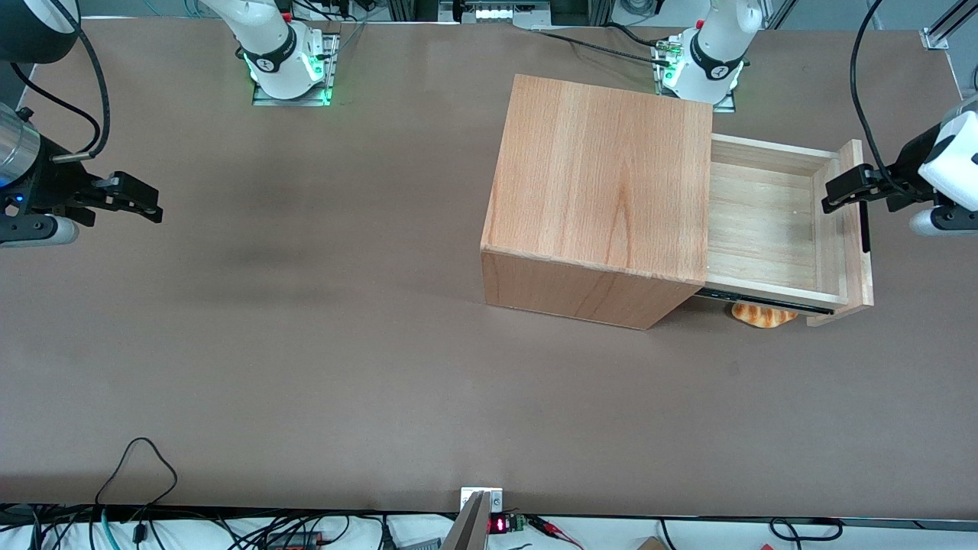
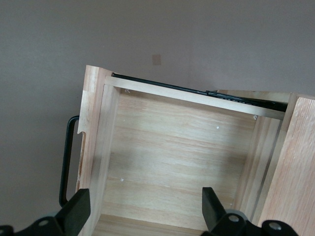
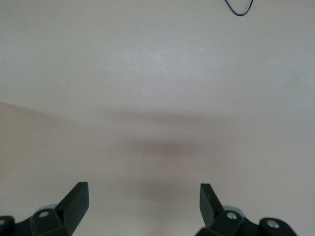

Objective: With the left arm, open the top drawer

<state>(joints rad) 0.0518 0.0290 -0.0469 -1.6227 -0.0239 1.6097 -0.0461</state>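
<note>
Cabinet (image 1: 603, 191) is sitting on the table (image 1: 306, 344) toward the working arm's end, nearer the edge by the arm bases than the front-camera edge. Drawer (image 1: 764, 229) is sticking well out of the cabinet's top slot, pale plank floor fully showing and nothing lying in it. Its front panel (image 1: 856, 221) with the black handle (image 1: 864, 229) is reaching out toward the working arm's end of the table. An orange bread-like item (image 1: 760, 314) is peeking out on the table under the drawer.

Gripper (image 1: 840, 195) is hanging just above the front panel's top edge, with the left arm (image 1: 947, 164) coming in from the table's end. In the wrist view the fingers (image 2: 76, 211) are spread wide, holding nothing; one is sitting on the handle (image 2: 66, 162) side of the panel, the other over the drawer (image 2: 177, 162) floor.

Judging progress: the opening is looking essentially done, drawer pulled out most of its travel. What is left is probably only lifting clear, or a last short pull if full extension is wanted.
</note>
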